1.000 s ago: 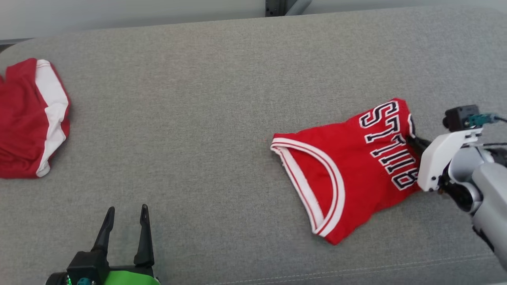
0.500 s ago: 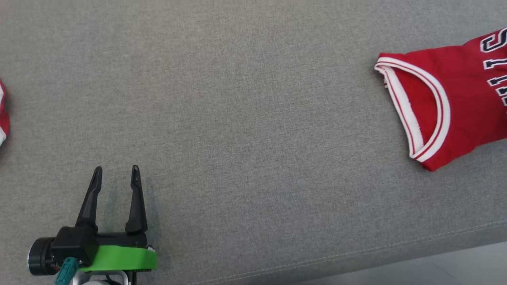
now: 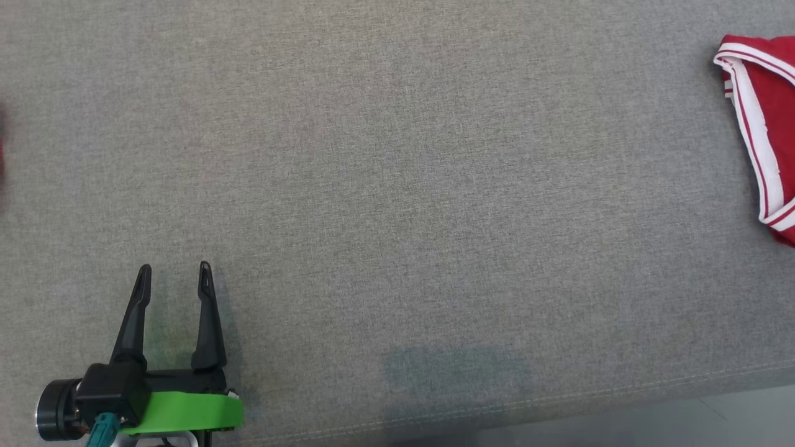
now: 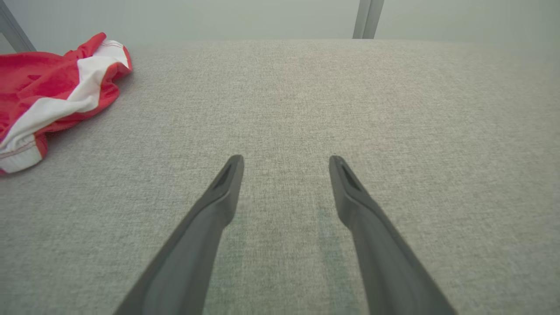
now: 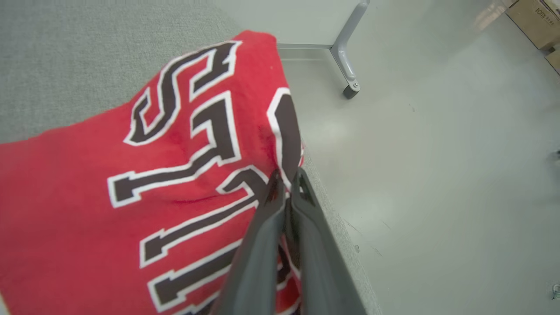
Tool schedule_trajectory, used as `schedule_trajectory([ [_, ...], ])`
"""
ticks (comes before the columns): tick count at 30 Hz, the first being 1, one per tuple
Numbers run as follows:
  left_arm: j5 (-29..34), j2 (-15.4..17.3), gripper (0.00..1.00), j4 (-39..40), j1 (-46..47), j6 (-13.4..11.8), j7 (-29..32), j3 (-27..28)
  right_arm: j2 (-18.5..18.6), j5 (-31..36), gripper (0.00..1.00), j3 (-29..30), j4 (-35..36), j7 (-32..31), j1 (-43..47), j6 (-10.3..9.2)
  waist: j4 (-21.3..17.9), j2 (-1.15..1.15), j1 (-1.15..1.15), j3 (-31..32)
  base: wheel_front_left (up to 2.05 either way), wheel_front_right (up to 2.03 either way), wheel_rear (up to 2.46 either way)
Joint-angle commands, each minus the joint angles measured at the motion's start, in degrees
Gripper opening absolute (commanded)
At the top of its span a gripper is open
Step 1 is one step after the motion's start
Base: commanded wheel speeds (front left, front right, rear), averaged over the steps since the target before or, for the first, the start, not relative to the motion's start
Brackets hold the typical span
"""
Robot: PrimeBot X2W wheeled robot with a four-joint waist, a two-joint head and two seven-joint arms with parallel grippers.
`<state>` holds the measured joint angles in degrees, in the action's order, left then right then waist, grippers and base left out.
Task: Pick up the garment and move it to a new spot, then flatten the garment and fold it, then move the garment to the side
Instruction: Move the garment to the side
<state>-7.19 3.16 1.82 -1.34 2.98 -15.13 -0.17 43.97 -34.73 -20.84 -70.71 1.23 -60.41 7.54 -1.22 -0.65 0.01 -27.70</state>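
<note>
My right fingers [image 5: 267, 227] are pinched tight on the red jersey [image 5: 131, 197], gripping a fold of cloth just beside the black, white-edged lettering. My left fingers [image 4: 218, 201] are spread wide with nothing between them and hang over bare grey fabric at about 7 o'clock in the head view.

The jersey lies at the right edge of the worktop [image 3: 397, 186], and its white-and-red trimmed opening shows at 2 to 3 o'clock in the head view. In the right wrist view the pale floor [image 5: 437, 175] sits right past the pinched edge.

I judge the jersey to be light, limp and fairly slick knit. It will sag and drag from a single pinch and won't hold its shape. The banded hems and shoulder straps look like firmer places to grip, and a second hold would keep it spread.

The letters read S, L, L, then part of another, probably "BULLS". The print on a cardboard box [image 5: 536, 19] at 1 o'clock is too small to read. Another red-and-white garment [image 4: 52, 92] lies at 10 o'clock in the left wrist view.
</note>
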Motion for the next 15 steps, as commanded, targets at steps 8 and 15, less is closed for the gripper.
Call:
schedule_trajectory([
  [8, -1.74, -0.1, 1.0, -0.02, -0.36, -1.52, 0.01, -0.16, -1.14, 6.34, 1.0, -0.69, 0.02, 11.32, -3.27, -0.1, 0.07, 0.65, -0.01, 2.81, 0.0, 0.0, 0.0],
  [15, -3.4, -0.2, 1.0, -1.22, -2.13, -2.1, 0.01, 0.79, -2.66, 8.34, 1.0, 2.99, 14.27, 13.96, 0.83, -0.1, -0.79, 0.65, -0.01, 9.4, 0.0, 0.0, 0.0],
])
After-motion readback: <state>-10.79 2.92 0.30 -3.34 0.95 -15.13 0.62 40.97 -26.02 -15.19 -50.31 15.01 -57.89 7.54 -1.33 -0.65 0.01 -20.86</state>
